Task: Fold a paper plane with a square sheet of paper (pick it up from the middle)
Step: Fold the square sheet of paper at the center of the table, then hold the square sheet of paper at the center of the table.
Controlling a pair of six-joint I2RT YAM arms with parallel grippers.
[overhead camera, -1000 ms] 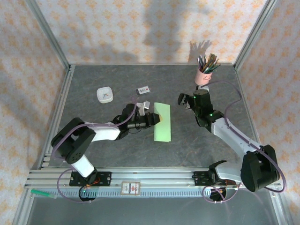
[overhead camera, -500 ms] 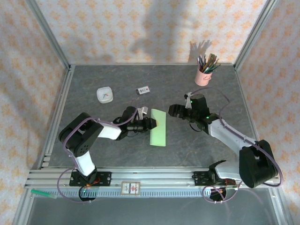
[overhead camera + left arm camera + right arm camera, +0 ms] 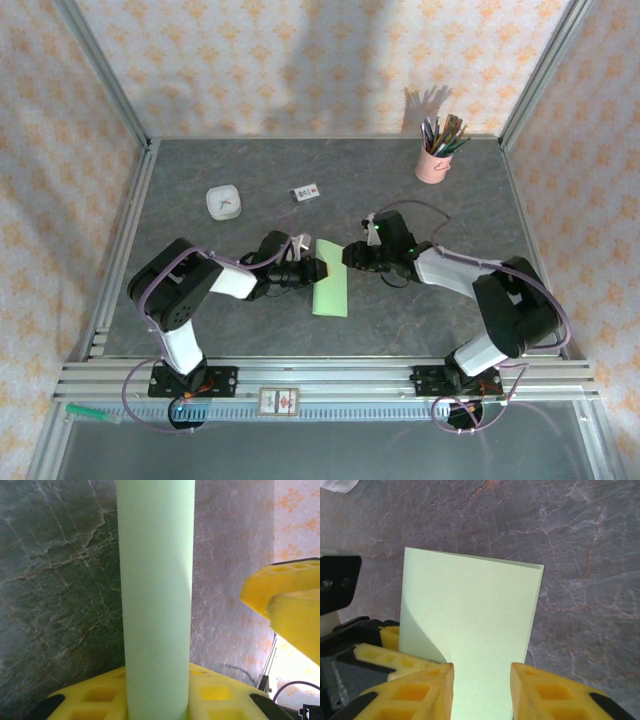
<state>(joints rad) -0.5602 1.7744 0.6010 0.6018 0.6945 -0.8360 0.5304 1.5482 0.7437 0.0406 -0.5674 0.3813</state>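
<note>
The square sheet of paper [image 3: 331, 282], pale green and doubled over into a long strip, lies on the grey table [image 3: 450, 330] a little left of the middle, between the two arms. The left gripper [image 3: 308, 270] has come in from the left and is clamped on the strip's left edge. The right gripper [image 3: 352, 254] sits at the strip's far right corner with its jaws partly apart; whether its pads touch the paper cannot be told.

The paper looks very light, thin and floppy. It would likely sag wherever it is unsupported, slide easily on the smooth tabletop, and take a permanent crease from any hard pinch. A gentle hold on an edge, well inside the corners, seems the safest place, with the second gripper taking the opposite edge so the strip stays taut.

The left wrist view shows what the overhead view cannot: the fold is a soft rounded roll, not pressed flat, running straight out from the yellow pad. A second yellow finger stands off to its right. The right wrist view shows the strip's flat face, its square far corners and a thin doubled edge on the right side, with the left gripper's yellow finger tucked at the paper's left edge. The overhead view alone places the pink pencil cup [image 3: 433, 165], white dish [image 3: 223, 202] and small card [image 3: 304, 192], all well apart from the paper on the far side
</note>
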